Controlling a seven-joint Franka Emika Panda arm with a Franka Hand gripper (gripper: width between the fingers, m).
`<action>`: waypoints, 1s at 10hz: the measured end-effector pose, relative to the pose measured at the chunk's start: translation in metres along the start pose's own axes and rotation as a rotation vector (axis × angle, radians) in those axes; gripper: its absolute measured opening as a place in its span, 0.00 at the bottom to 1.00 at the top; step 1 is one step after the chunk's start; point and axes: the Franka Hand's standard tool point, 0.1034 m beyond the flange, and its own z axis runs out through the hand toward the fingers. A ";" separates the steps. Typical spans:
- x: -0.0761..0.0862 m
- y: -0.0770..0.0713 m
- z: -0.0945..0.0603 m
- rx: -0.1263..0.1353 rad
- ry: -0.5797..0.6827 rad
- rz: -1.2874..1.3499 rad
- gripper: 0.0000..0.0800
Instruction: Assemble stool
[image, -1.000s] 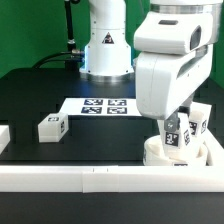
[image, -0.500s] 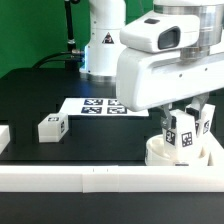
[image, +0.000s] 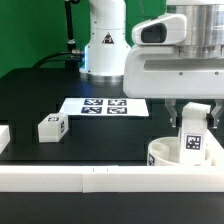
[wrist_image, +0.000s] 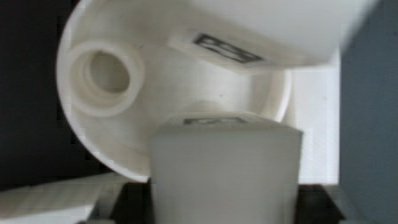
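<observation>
Item one, the gripper: we record it pointing straight down at the near side of the table, on the exterior view's right, its jaws clamped on the sides of one stool leg. Item two, the held leg: white and blocky, held upright, with a black-and-white square tag facing the exterior camera. Its lower end sits at the seat's rim, and we cannot tell whether it touches the seat or hangs just above it. In the wrist view we list the same leg filling the foreground, with the seat behind it. Item three, the seat: a thick white disc lying on the table just behind the near rail, directly under the gripper. The wrist view shows the seat's face with one round socket hole, and close by a tagged white part; we cannot tell whether that part is joined to the seat. Item four, the loose leg: it lies on its side on the black table on the exterior view's left, well apart from the seat. Item five, the marker board: it lies flat at mid-table, near the arm's base on the far side.
</observation>
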 end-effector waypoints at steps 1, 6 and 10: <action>0.000 -0.001 0.000 0.007 -0.003 0.117 0.42; -0.001 -0.006 0.001 0.086 -0.006 0.686 0.42; -0.002 -0.010 0.001 0.131 -0.026 1.101 0.42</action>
